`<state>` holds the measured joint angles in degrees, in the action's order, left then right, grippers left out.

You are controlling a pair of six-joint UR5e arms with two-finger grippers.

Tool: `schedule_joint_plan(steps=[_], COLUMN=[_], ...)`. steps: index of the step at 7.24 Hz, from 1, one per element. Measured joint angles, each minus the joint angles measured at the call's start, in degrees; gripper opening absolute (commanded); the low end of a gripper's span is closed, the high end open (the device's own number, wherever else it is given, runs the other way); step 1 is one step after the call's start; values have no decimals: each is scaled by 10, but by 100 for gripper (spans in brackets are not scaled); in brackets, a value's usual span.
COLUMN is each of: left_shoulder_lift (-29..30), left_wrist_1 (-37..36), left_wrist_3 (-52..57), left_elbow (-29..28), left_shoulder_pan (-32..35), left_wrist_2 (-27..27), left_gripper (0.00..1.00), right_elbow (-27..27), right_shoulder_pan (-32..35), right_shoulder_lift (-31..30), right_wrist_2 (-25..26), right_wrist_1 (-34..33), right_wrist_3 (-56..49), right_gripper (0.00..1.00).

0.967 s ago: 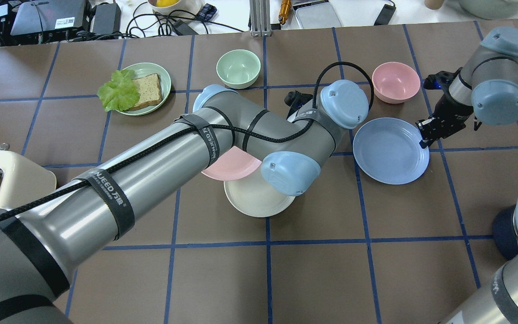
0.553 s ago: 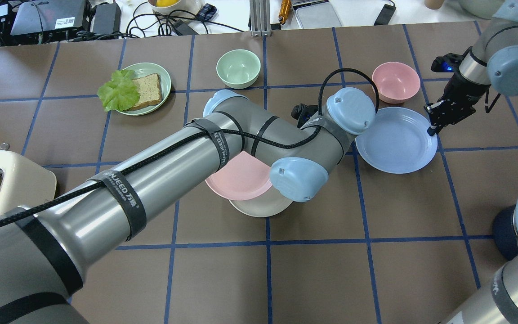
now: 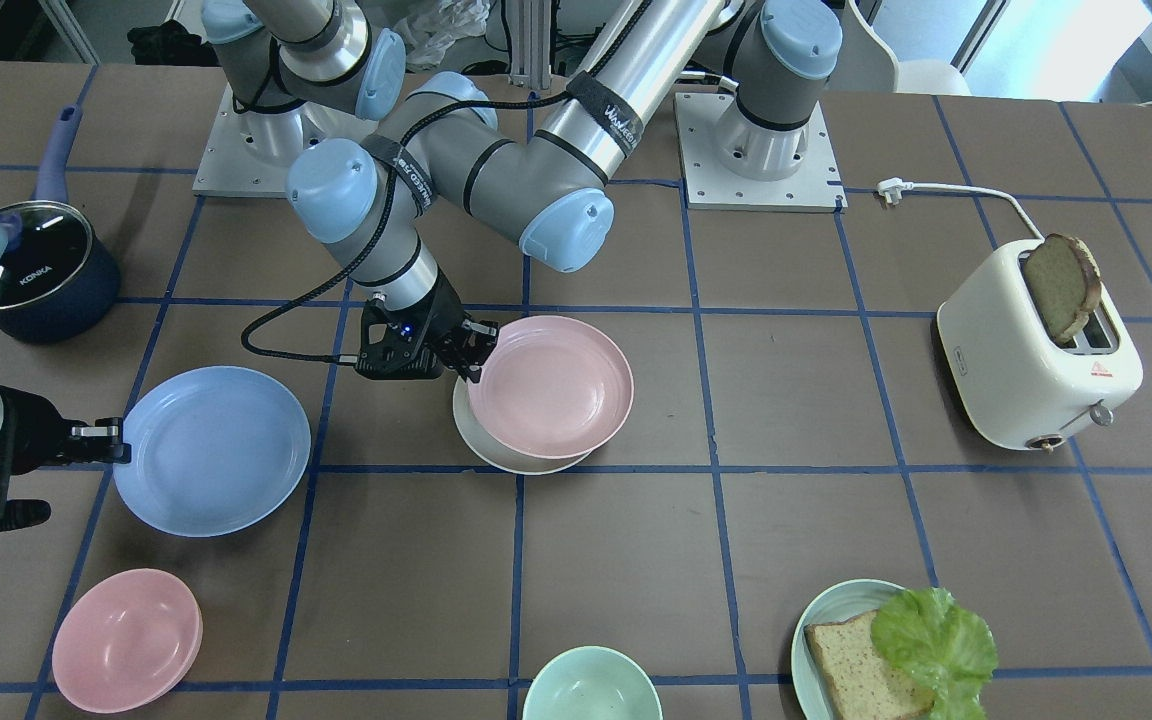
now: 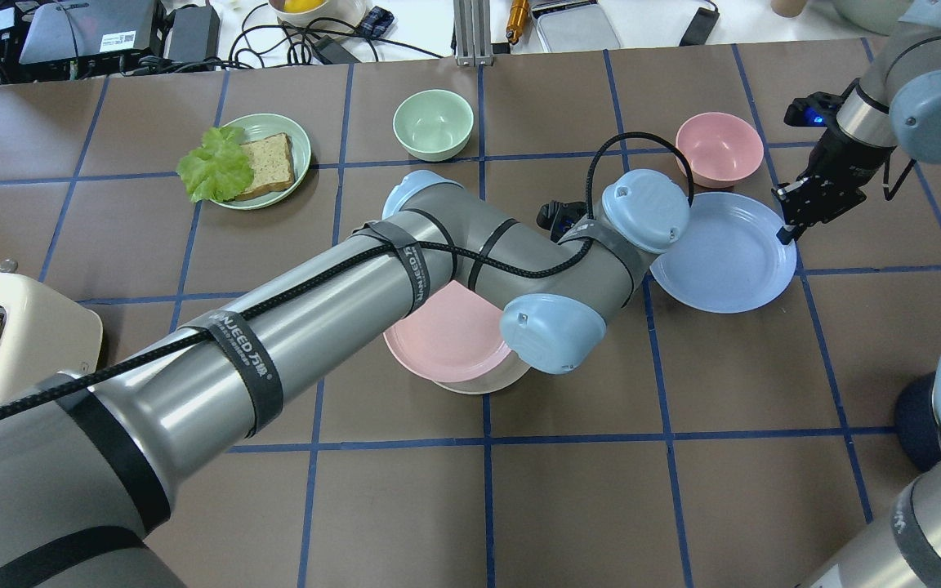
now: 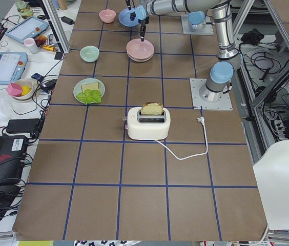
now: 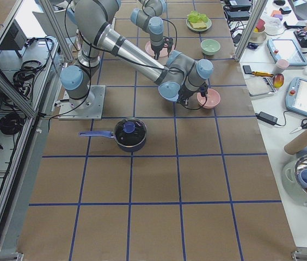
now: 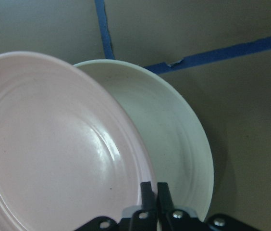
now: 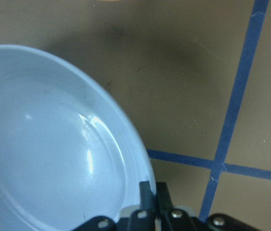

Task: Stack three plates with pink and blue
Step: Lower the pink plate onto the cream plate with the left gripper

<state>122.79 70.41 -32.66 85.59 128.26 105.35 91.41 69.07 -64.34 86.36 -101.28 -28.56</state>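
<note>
My left gripper [image 3: 471,365] is shut on the rim of the pink plate [image 3: 549,387]. It holds that plate over the cream plate [image 3: 496,452], covering most of it. The left wrist view shows the closed fingertips [image 7: 148,191] on the pink rim [image 7: 54,144], with the cream plate [image 7: 174,134] under it. My right gripper [image 4: 785,233] is shut on the edge of the blue plate [image 4: 724,253] and holds it a little above the table at the right. The right wrist view shows the blue plate [image 8: 44,144] in the closed fingers.
A pink bowl [image 4: 719,149] sits just beyond the blue plate. A green bowl [image 4: 433,122] and a green plate with bread and lettuce [image 4: 298,143] stand at the far side. A toaster [image 3: 1036,350] is on my left and a dark pot [image 3: 46,270] on my right.
My left gripper has carried the pink plate rightward and nearer, so it now covers most of the cream plate. My right gripper has lifted the blue plate and shifted it slightly farther away.
</note>
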Motion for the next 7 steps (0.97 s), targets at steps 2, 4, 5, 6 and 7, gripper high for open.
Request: schedule_joint_plan(steps=[2,4,5,6,7], left_shoulder_lift=[18,32,35,35,35], left_wrist_1=[4,6,7,9,16], left_wrist_3=[-17,-20,-20,-20,-20], left_elbow=[-22,-32,-32,-32,-32], left_shoulder_pan=[2,7,9,9,9], left_wrist_2=[-9,-7,-5,-4,-4], left_gripper=[0,0,0,0,12], right_elbow=[1,1,1,2,2], right_shoulder_pan=[0,0,0,0,0], right_shoulder_lift=[0,-1,-1,-1,-1], right_wrist_2=[-1,-9,-13,-15,-16], right_wrist_1=[0,0,0,0,0], right_wrist_3=[-1,-1,-1,-1,-1], right_gripper=[0,0,0,0,0])
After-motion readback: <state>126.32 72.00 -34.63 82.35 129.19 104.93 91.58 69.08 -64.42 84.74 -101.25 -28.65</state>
